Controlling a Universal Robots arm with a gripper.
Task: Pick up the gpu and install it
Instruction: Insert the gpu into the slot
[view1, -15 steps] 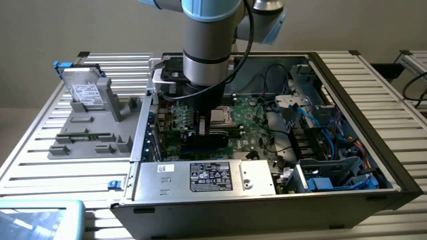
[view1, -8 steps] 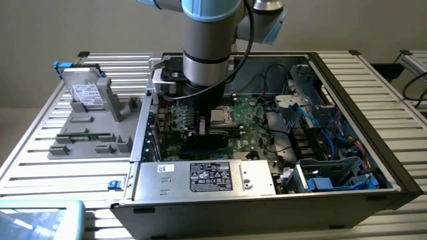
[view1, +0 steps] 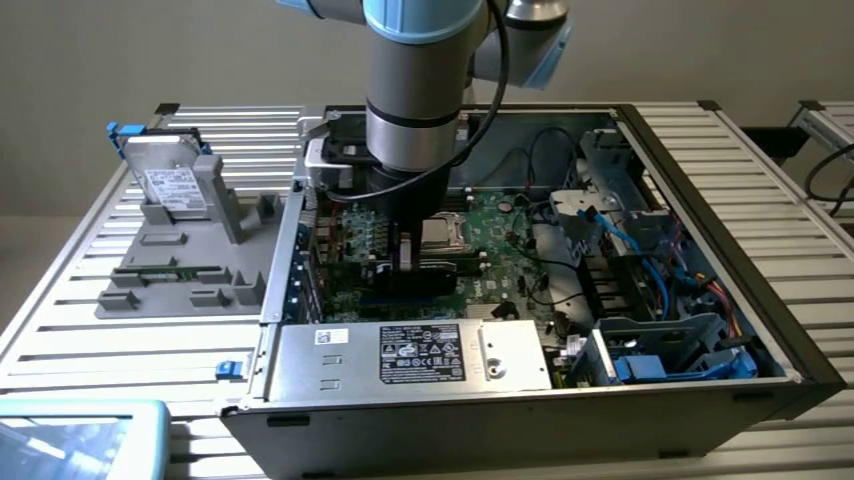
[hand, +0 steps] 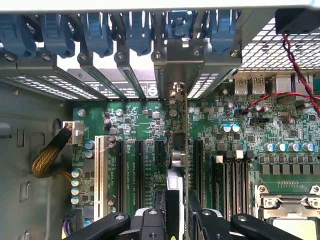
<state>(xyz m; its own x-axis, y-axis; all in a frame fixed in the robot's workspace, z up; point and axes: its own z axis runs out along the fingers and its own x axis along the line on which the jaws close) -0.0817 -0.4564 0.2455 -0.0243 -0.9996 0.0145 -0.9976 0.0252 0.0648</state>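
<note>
1. The arm goes straight down into the open computer case, which sits on the slatted worktop.
2. The claw is pinched narrow on the gpu, with one finger on each face of it.
3. In the wrist view the gpu is edge-on, standing upright over the green motherboard in among the black slots. Its metal end is right up at the back wall of the case, under the row of blue clips.
4. Honestly can't tell if it's pushed all the way into a slot or just sitting on top.
5. In the exterior view the claw is just beside the processor socket, with the power supply nearer the camera.
6. Over on the exterior view's left, a grey tray holds a drive with a white label and a green memory stick, well apart from the claw.
</note>
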